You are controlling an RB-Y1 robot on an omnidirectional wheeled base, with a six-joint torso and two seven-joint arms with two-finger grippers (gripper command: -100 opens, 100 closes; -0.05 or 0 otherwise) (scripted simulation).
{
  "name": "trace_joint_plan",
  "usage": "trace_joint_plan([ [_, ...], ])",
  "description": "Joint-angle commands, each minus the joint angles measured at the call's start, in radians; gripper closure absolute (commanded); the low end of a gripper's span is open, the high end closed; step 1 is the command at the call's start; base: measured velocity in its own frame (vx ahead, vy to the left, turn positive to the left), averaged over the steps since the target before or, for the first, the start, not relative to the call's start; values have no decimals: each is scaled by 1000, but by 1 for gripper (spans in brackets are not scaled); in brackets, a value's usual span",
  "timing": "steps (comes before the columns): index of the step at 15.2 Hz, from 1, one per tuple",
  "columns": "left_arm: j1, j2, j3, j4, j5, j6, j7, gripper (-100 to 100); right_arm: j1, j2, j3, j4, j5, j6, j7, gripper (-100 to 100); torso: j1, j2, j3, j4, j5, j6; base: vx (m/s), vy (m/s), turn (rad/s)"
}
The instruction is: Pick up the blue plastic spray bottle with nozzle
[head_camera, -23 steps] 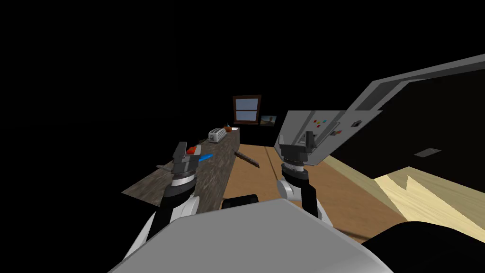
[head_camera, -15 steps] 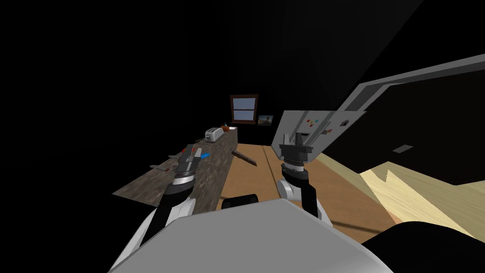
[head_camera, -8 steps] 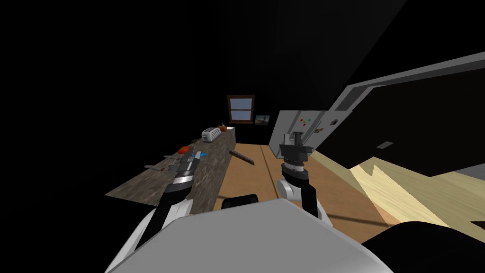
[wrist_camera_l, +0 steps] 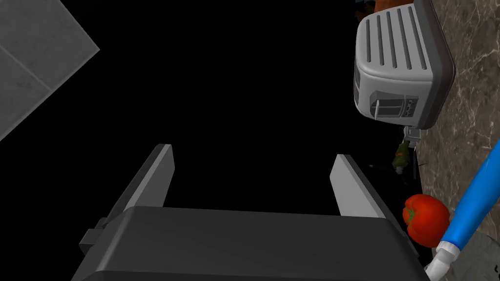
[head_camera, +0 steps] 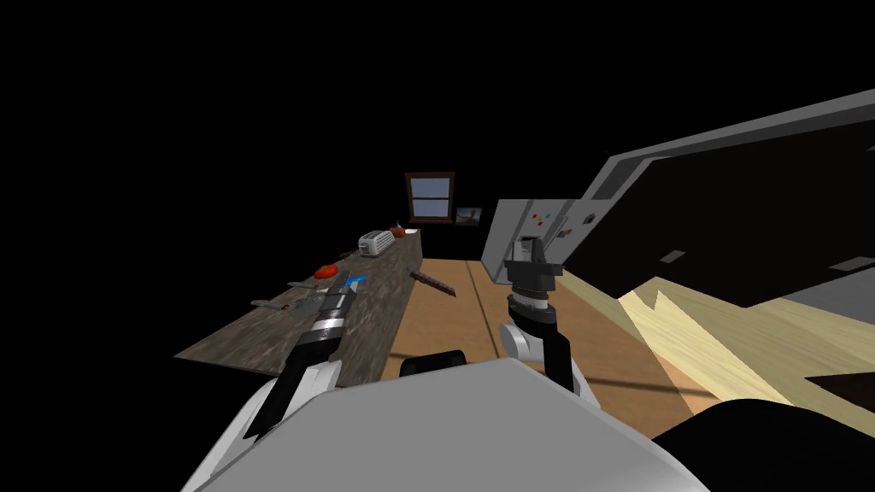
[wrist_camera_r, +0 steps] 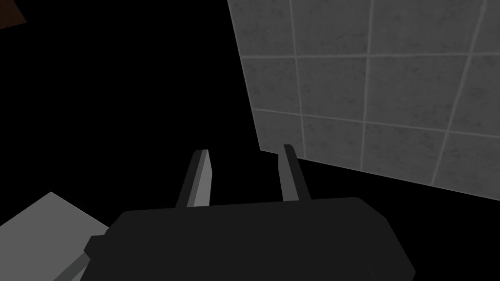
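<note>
The blue spray bottle lies on the dark stone counter, just beyond my left gripper. In the left wrist view the bottle is a blue tube with a white neck, lying off to one side of the fingers and outside them. My left gripper is open with nothing between its fingers. My right gripper is raised over the wooden floor, away from the counter. In the right wrist view my right gripper has its fingers apart with nothing between them.
A red tomato lies right beside the bottle. A grey toaster stands farther along the counter. Small utensils lie near the counter's far edge. A brown bar juts from the counter's side. A grey fridge stands to the right.
My view has swung, so the counter sits further left. My left hand has rolled from broadside to edge-on and reached forward beside the bottle. The right fingers have narrowed slightly.
</note>
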Motion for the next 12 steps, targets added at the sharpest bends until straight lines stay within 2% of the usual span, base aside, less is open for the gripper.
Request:
trace_joint_plan([
  [1,2,5,27,29,7,36,-5,-100,0,0,0,0,0,0,0,0,0,0,0,0,0,0,1,-29,-33],
  [3,-1,7,55,61,11,73,-15,-100,0,0,0,0,0,0,0,0,1,-1,-1,0,0,0,16,-11,-35],
  [4,-1,7,55,61,11,73,-15,-100,0,0,0,0,0,0,0,0,2,-2,-1,0,0,0,27,5,-20],
  [6,-5,7,85,96,14,111,-28,-100,0,0,0,0,0,0,0,0,3,-3,-2,-1,1,0,40,9,-27],
  [8,-10,3,117,133,15,150,-46,-100,0,0,0,0,0,0,0,0,4,-5,-3,-1,1,0,70,27,-43],
  [9,-10,3,117,133,15,150,-46,-100,0,0,0,0,0,0,0,0,5,-6,-3,-1,1,0,66,26,-26],
  [11,-16,-5,149,171,15,188,-66,-100,0,0,0,0,0,0,0,0,5,-7,-4,-1,1,0,83,27,-28],
  [12,-16,-5,149,171,15,188,-66,-100,0,0,0,0,0,0,0,0,5,-8,-4,-2,1,0,81,27,-34],
])
